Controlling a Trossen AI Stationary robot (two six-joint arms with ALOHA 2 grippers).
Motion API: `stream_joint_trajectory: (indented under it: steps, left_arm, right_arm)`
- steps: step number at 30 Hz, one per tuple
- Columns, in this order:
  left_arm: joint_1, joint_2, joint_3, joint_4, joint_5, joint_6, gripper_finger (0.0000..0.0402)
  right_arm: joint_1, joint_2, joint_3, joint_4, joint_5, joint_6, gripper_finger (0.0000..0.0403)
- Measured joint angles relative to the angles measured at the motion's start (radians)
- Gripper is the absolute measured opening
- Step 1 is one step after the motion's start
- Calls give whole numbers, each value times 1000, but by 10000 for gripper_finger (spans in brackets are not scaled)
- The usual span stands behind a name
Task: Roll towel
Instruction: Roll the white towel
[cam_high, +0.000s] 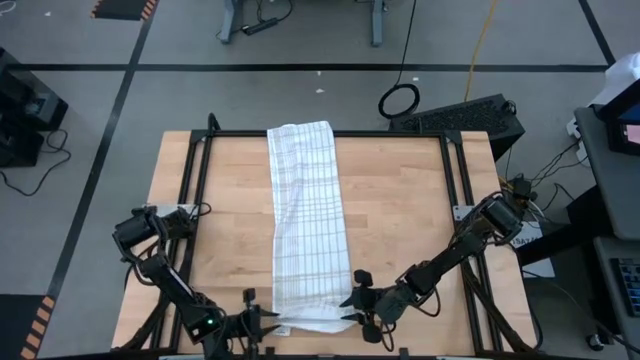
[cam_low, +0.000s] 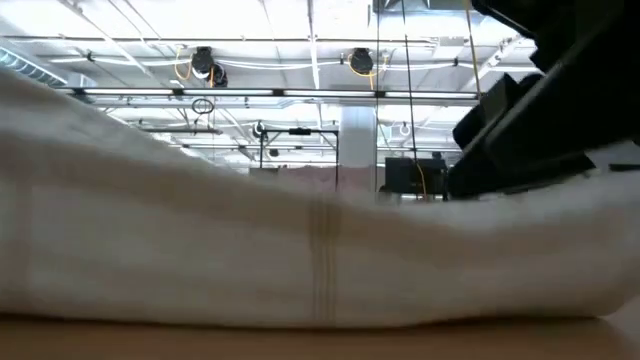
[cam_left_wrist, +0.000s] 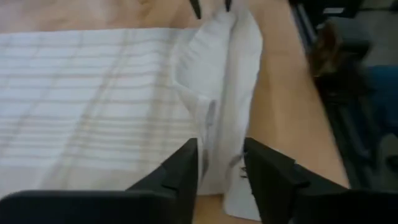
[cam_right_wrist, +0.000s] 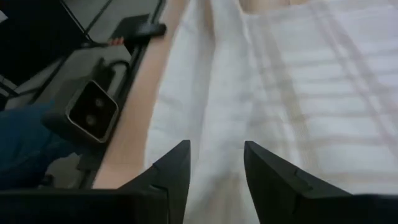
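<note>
- Left gripper (cam_high: 268, 320), in the high view, sat at the near edge of the tabletop (cam_high: 220, 220), its fingers pointing at the left corner of the towel's near end; whether they pinched cloth could not be told from above.
- Right gripper (cam_high: 357, 300), same view, sat at the opposite near corner, just beside the towel (cam_high: 305, 215). The towel lay as a long folded strip down the middle of the tabletop, from the far edge to the near edge, with its near end bunched into a small fold between the two grippers.
- Low view: the towel (cam_low: 300, 250) filled most of the picture as a low, rumpled ridge lying on the tabletop (cam_low: 300, 345). A dark arm part showed at the upper right; the right gripper's fingers could be made out.
- Left wrist view: the left gripper (cam_left_wrist: 221, 171) had its two fingers spread a little apart, one on each side of a raised fold of the towel (cam_left_wrist: 93, 93). Cloth lay in the gap, but the fingers did not press on it. The rest of the towel lay flat on the tabletop (cam_left_wrist: 286, 112).
- Right wrist view: the right gripper (cam_right_wrist: 217, 168) had its fingers spread apart above the towel (cam_right_wrist: 298, 81), with nothing pinched between them. A small camera (cam_right_wrist: 90, 112) sat beyond the tabletop's edge.
</note>
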Motion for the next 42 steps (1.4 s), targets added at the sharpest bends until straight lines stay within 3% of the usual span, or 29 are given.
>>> stream_joint_trajectory:
  steps: [5,9,13,17,20,25,34,37,42]
  left_arm:
    - [-45,0,0,111,11,21,176]
    - [-72,-6,0,180,-2,76,179]
    - [-53,-5,0,181,-7,30,179]
    - [-34,-5,0,183,81,-1,179]
    - [-27,1,0,176,91,0,179]
    - [11,31,-1,68,38,-14,179]
    - [137,101,-45,-67,3,-57,179]
    - [171,98,-45,-138,-9,-55,179]
    - [178,53,-46,-289,26,-69,179]
  right_arm:
    - [5,4,1,-42,0,11,139]
    - [5,4,1,29,-25,-27,139]
    - [1,4,1,77,-52,-63,139]
    - [4,4,1,58,-52,-74,139]
    - [5,4,1,39,-46,-82,139]
    - [-11,9,1,1,36,-133,139]
    - [-86,108,1,34,39,-224,139]
    - [-116,106,3,10,88,-247,139]
    - [-136,11,1,-92,79,-326,139]
